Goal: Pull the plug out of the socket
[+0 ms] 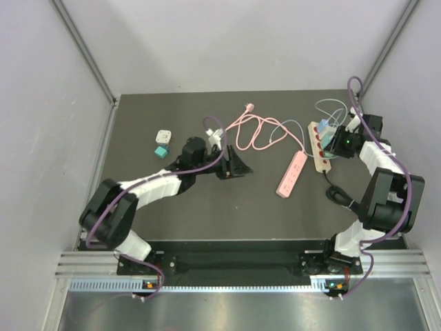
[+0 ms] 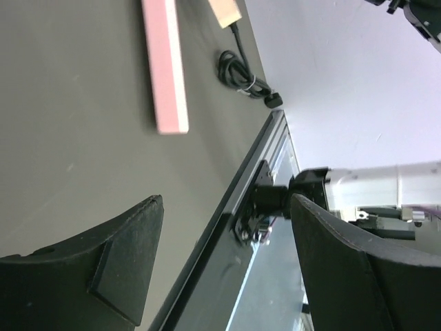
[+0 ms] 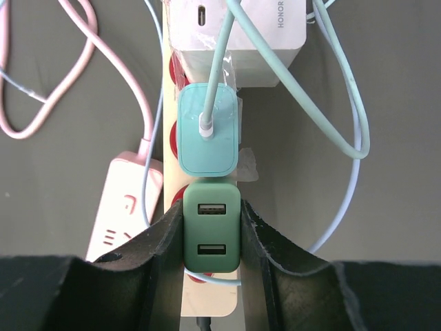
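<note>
Right side first: my right gripper (image 3: 210, 208) is clamped on the dark green plug (image 3: 211, 238), one finger pressed to each flank, with its two USB ports facing the wrist camera. That plug sits one socket in from the near end of the cream power strip (image 3: 207, 300), which lies at the far right of the table, close to the wall. So the grip is made. The pull, as I read it, is not: the green body looks square over its red socket, with no tilt or offset that I can see. Looking straight down on it I can't judge depth, so a slight lift could escape me. What's left is drawing it straight out and clear of the strip.

My left gripper (image 2: 226, 205) is out near the middle of the table with its fingers spread and nothing between them. It is well away from the strip and holds nothing down, so the strip could rise with the plug.

There are no bins or trays here; the strip's sockets are the only holders. I count four filled in a row: the green plug, a teal charger (image 3: 207, 138) just beyond it with a pale cable running off, then a white charger (image 3: 238, 27), and a blue one at the far end. The pink strip (image 2: 165, 62) lies alongside; its sockets are empty.
</note>
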`<state>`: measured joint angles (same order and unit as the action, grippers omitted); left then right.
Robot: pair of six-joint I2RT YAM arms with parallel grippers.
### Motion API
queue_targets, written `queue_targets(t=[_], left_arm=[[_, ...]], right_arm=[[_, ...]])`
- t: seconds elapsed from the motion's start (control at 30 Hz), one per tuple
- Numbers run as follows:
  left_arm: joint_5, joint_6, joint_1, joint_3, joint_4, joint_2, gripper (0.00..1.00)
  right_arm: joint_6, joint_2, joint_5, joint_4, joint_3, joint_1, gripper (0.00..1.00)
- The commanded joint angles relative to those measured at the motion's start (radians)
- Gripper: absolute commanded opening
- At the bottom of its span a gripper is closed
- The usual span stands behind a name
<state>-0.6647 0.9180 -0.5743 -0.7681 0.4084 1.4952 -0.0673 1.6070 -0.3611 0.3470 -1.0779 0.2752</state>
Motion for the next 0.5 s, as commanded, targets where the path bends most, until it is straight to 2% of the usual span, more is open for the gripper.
queue_targets(t=[0.0,0.23,0.47], left_arm=[[0.085,0.047,-0.074,-0.138,0.116,0.103,0.79],[0.114,0.088,-0.18,-0.342,0.151,0.342,0.79],[0.137,0.087,-0.245,-0.575,0.102,0.554,0.78]], right_arm=[[-0.138,-0.061,-0.062,-0.054,-0.008,-0.01,0.0],[-0.242,-0.088,-0.166,-0.091,0.027,-0.011,0.0],[-0.293,-0.085,-0.245,-0.097,0.027,-0.022,0.0]])
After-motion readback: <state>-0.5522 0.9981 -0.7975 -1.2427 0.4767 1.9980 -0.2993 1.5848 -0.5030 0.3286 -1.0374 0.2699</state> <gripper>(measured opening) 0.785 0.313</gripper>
